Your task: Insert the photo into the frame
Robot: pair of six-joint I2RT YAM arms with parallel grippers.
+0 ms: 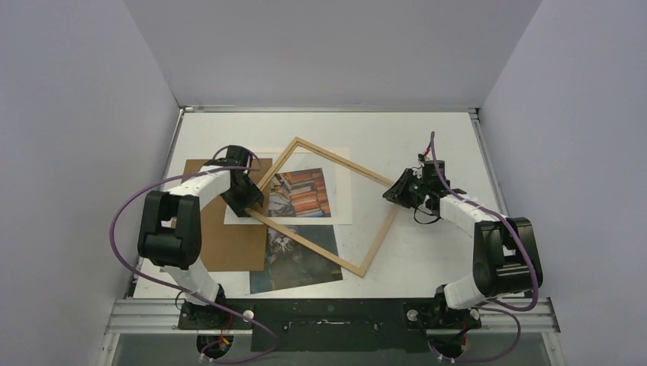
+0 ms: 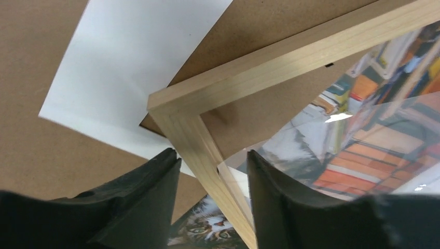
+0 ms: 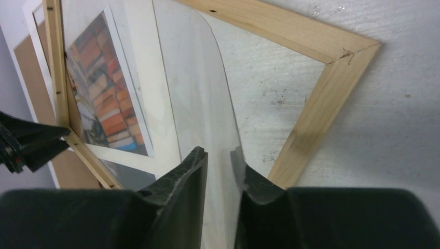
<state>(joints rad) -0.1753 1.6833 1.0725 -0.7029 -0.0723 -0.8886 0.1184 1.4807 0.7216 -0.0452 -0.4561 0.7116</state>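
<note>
Your left gripper point(image 2: 210, 155), fingers spread astride the frame point(image 1: 346, 161) rail by its left corner, your right gripper point(image 3: 219, 153), pinching the clear sheet point(image 3: 200, 78) edge inside the frame's right corner, the photo point(image 1: 297, 263) flat under the frame's near rail, upper edge beneath the white mat point(image 1: 342, 207), table point(image 1: 435, 137) showing past the frame's right rails.

Reaches in from left and right at once, both wrists pitched down.

Folds the left arm point(image 1: 169, 229) high at the elbow, then runs its white forearm forward and to the right; carries the left gripper point(image 1: 248, 200) low, with its black fingers point(image 2: 150, 192) spread well apart. Folds the right arm point(image 1: 496, 252) the same way on the other side, forearm angled forward and to the left; holds the right gripper point(image 1: 393, 192) low, with its fingers point(image 3: 181, 192) drawn close, only a narrow slit between the tips, pinching a clear sheet point(image 3: 202, 93). Sets the two grippers facing each other, well apart, at about the same depth.
</note>
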